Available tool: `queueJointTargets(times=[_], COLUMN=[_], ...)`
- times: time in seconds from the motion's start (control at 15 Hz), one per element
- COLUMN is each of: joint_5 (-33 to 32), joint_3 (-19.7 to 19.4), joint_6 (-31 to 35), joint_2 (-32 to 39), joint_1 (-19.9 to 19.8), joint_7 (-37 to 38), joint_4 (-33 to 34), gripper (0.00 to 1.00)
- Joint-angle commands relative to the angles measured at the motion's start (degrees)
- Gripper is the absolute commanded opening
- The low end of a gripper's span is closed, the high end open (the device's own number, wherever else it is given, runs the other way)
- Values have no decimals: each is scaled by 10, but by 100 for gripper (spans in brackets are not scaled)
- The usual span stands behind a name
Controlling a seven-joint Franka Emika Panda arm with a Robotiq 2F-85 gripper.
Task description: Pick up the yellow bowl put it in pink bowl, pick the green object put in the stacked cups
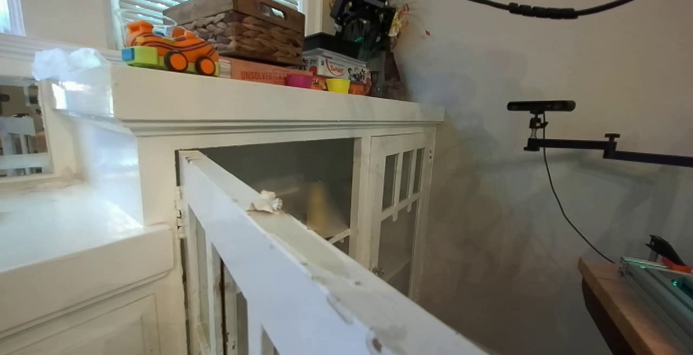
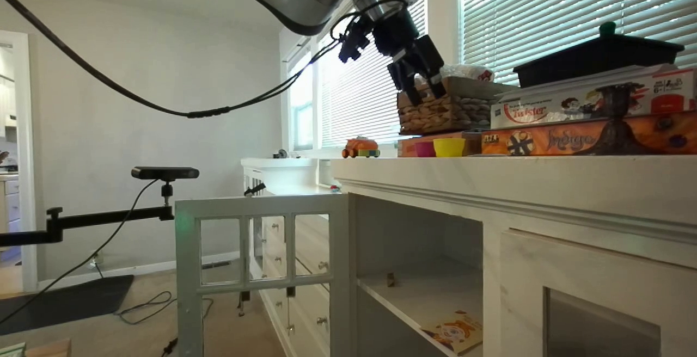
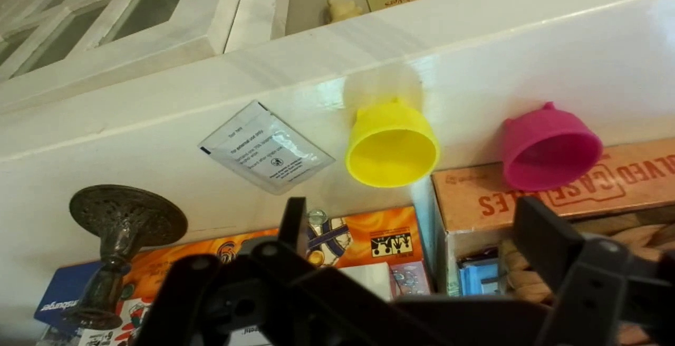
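The yellow bowl point(image 3: 393, 151) stands upright on the white cabinet top, in both exterior views point(image 1: 338, 85) point(image 2: 449, 147) and the wrist view. The pink bowl point(image 3: 551, 151) stands upright beside it, apart from it, also in both exterior views point(image 1: 298, 80) point(image 2: 425, 149). My gripper point(image 3: 415, 224) is open and empty. In an exterior view the gripper point(image 2: 427, 96) hangs above the bowls, in front of the basket. In the wrist view both bowls lie beyond the fingertips, the yellow one near the middle of the gap. I cannot tell which thing is the green object.
A wicker basket point(image 2: 449, 109) and stacked game boxes point(image 2: 572, 134) stand behind the bowls. A dark metal candlestick point(image 3: 118, 246) and a foil sachet point(image 3: 266, 148) are on the cabinet top. An orange toy car point(image 1: 170, 49) stands farther along. A cabinet door point(image 2: 261, 204) hangs open below.
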Motion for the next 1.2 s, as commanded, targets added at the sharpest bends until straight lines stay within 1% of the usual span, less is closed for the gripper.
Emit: queueJointTargets(times=[0.0,0.27,0.67,0.93,1.13], joint_5=[55,95,140,141,136], joint_3=[-15,-19,-23,-28,-30], joint_6=[-11,-24,-64,-88,-99], joint_2=[51,90,132,154,162], joint_1=[8,7,1,0,1], joint_7=[-57,-104,-150,-163,-167], joint_4=[59,101,151,176,182], gripper=[100,100,100,100,100])
